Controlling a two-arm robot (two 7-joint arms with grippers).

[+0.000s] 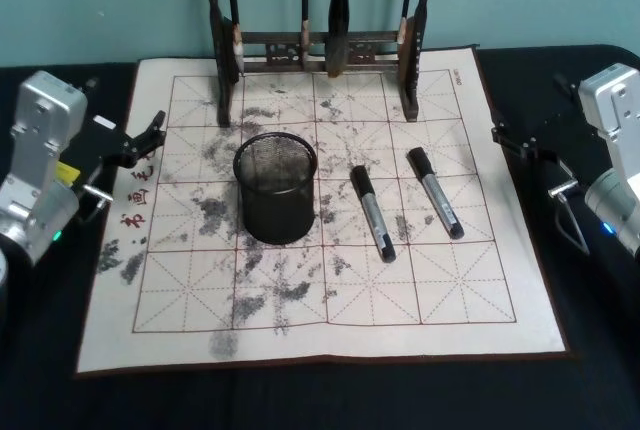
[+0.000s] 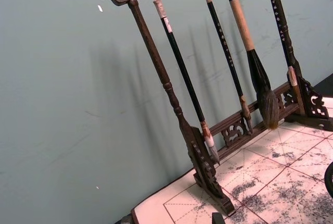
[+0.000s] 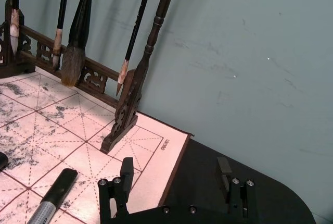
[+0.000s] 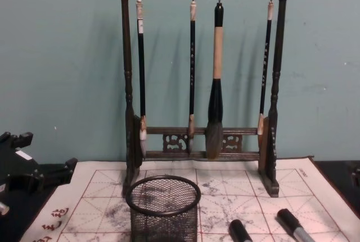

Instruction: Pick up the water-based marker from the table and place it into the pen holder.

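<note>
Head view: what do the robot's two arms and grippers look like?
The left gripper and right gripper are black, with short fingers, on boxy silver-grey wrist housings. The left arm carries a yellow tag and a small green light; the right arm a blue light and a thin grey wire loop.

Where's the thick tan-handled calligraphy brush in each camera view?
Head view: thick tan-handled brush at top centre.
Left wrist view: brush third from the near post.
Right wrist view: brush second from the near post.
Chest view: brush centre, third from left.
Shared landmark: the dark wooden rack holding it.
</note>
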